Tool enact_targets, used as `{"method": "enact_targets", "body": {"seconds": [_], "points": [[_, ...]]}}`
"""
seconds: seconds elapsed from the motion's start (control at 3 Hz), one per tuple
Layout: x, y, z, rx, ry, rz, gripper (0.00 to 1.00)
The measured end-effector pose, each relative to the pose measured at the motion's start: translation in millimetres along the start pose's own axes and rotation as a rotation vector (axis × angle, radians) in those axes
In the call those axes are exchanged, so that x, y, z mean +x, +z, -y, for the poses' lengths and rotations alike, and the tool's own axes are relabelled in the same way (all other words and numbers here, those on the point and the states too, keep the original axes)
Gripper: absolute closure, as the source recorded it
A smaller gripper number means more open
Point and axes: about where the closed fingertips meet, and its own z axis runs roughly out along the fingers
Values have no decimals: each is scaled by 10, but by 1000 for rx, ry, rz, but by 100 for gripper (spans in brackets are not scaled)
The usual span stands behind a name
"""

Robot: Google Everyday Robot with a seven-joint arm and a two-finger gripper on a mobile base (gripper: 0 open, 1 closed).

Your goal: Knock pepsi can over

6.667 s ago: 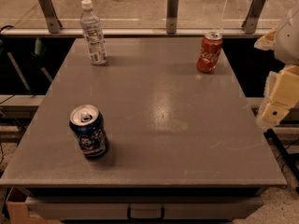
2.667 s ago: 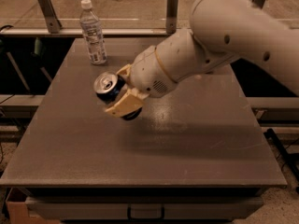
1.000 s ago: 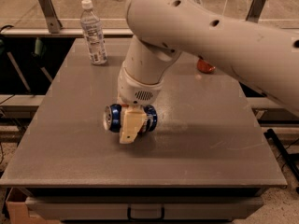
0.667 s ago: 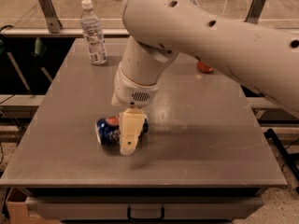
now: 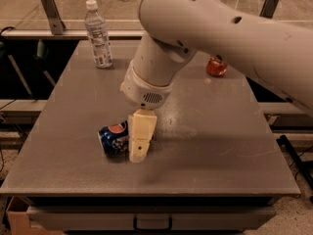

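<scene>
Gripper (image 5: 139, 148) points down at the table's (image 5: 225, 146) front-left and touches the right end of the pepsi can (image 5: 112, 139). The gripper is open, not clamped. The can lies on its side. Water bottle (image 5: 98, 33) upright far left. Red can (image 5: 216, 66) far right, partly behind the arm (image 5: 205, 23).

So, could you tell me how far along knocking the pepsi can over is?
Done: the pepsi can lies on its side on the table. In hand: the gripper sits low at the can's right end. Left: probably only backing the gripper away.
</scene>
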Motion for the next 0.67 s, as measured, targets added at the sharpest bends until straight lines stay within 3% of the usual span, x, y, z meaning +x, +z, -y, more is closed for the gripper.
{"method": "enact_targets", "body": {"seconds": [0.33, 0.67], "points": [[211, -244, -29, 47, 60, 60, 0], [628, -734, -112, 145, 153, 167, 0]]}}
